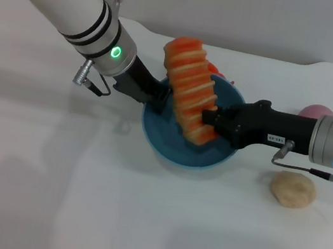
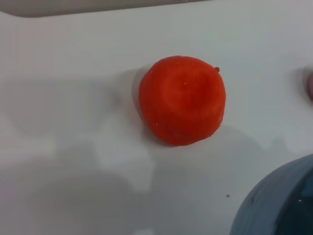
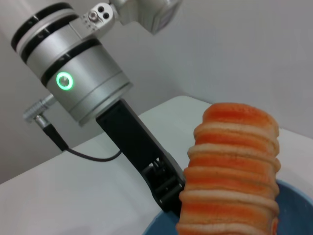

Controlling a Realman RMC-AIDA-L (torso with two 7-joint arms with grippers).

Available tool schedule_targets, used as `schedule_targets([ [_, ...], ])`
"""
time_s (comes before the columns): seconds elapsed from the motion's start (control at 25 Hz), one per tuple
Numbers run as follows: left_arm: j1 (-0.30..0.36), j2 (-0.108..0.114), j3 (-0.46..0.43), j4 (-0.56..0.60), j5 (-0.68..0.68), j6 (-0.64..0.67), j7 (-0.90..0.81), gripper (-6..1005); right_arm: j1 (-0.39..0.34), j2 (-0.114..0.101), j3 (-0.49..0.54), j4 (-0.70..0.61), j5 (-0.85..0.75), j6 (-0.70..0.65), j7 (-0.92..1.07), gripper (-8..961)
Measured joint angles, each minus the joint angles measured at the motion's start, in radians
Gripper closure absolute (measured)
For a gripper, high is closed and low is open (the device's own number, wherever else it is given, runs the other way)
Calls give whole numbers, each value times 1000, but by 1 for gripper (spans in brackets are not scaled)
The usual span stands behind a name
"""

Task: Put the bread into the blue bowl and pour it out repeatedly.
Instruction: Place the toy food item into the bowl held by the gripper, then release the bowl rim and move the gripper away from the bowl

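Right pincer point(image 1: 209, 120) is seen closed on the lower end of the bread point(image 1: 190, 88), which is held nearly upright with its striped orange-and-cream face toward the head camera; its lower end sits inside the blue bowl point(image 1: 169, 144) and its upper end rises above the far rim. The bread is thus gripped from the robot's right side, the black pincer body reaching in over the bowl's right rim. Left pincer point(image 1: 160, 99) is placed at the bowl's left rim, just beside the bread; whether its fingers are apart or together cannot be told. The bowl rests on the white bench point(image 1: 74, 211). A red-orange fruit point(image 2: 182, 100) lies on the bench behind the bowl, a beige lump point(image 1: 294, 189) is seen to the right, and a pink object point(image 1: 317, 112) lies farther back.
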Motion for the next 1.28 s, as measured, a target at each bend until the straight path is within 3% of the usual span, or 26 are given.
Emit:
schedule_targets([
  [0.16, -2, 0, 0, 1, 0, -2, 0, 981, 4, -3, -3, 1, -16, -2, 28, 834],
  [0.48, -3, 2, -1, -2, 6, -5, 1, 981, -31, -6, 56, -39, -56, -14, 74, 517],
  [0.64, -2, 3, -8, -3, 6, -5, 1, 980, -88, -5, 103, -106, -54, -35, 74, 490],
  [0.8, -4, 4, -2, -4, 8, -7, 2, 981, -128, -2, 215, -132, -39, -81, 72, 476],
  [1.04, -8, 3, 35, -5, 8, -33, 3, 981, -190, 0, 362, -122, 110, -135, -3, 476],
  [1.28, -9, -1, 73, -5, 1, -55, 2, 981, -215, 0, 434, -66, 187, -138, -84, 476],
])
